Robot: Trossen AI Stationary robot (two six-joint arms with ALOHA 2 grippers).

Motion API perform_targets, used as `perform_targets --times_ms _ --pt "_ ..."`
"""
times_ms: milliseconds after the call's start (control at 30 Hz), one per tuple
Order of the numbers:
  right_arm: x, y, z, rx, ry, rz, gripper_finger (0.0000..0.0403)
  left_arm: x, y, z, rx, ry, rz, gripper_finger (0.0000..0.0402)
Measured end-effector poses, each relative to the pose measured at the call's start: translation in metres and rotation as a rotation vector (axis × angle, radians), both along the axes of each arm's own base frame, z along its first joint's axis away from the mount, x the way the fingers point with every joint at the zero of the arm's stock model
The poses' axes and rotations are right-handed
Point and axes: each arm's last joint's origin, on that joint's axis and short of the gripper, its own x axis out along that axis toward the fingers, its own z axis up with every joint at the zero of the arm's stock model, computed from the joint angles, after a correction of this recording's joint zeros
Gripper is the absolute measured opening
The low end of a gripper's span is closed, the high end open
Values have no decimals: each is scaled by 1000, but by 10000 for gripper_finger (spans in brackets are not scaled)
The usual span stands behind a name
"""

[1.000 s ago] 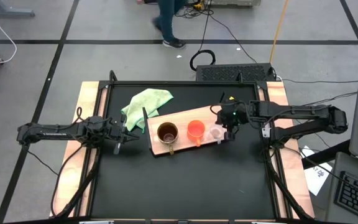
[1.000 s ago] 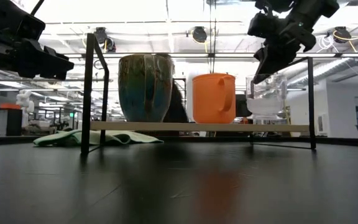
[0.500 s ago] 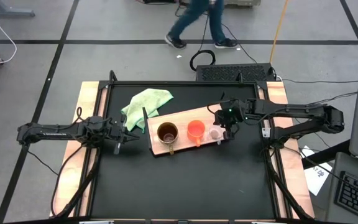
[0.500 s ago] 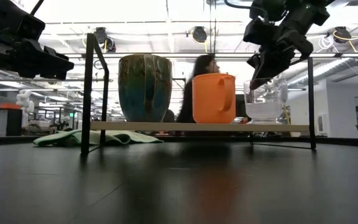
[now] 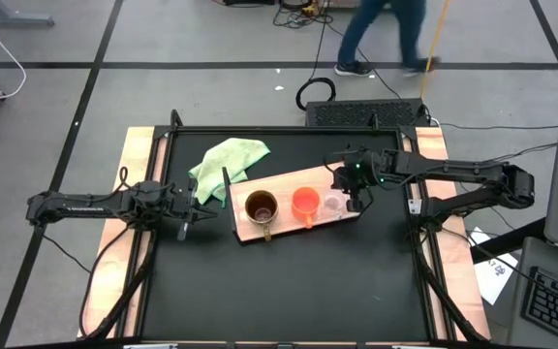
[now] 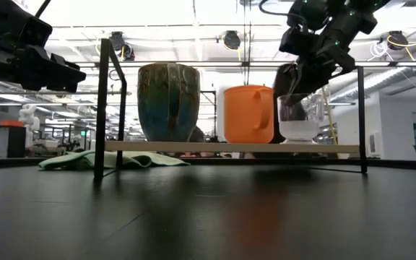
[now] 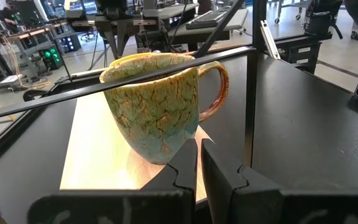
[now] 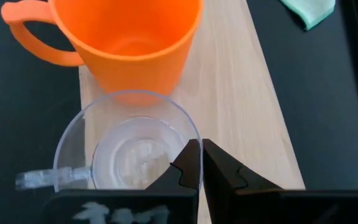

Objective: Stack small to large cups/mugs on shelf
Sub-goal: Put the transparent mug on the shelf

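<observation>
While the three cups sit in a row on the shelf (image 5: 279,189), the right pincer (image 5: 355,194) is clenched on the wall of the clear glass cup (image 5: 334,205). The left pincer (image 5: 190,215), clenched too, waits well apart.

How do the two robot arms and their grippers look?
Both arms are dark, almost black, built of slim jointed segments. The left gripper and the right gripper each have two flat dark fingers. A small green light glows on the right arm's wrist.
</observation>
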Motion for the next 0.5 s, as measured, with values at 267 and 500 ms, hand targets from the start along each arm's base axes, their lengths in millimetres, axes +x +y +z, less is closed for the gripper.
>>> perform_targets --times_ms 267,500 --pt "2 -3 -3 3 15 -6 0 0 0 0 2 1 0 26" --pt "2 -3 -2 -2 2 -4 6 0 0 -1 1 6 0 26"
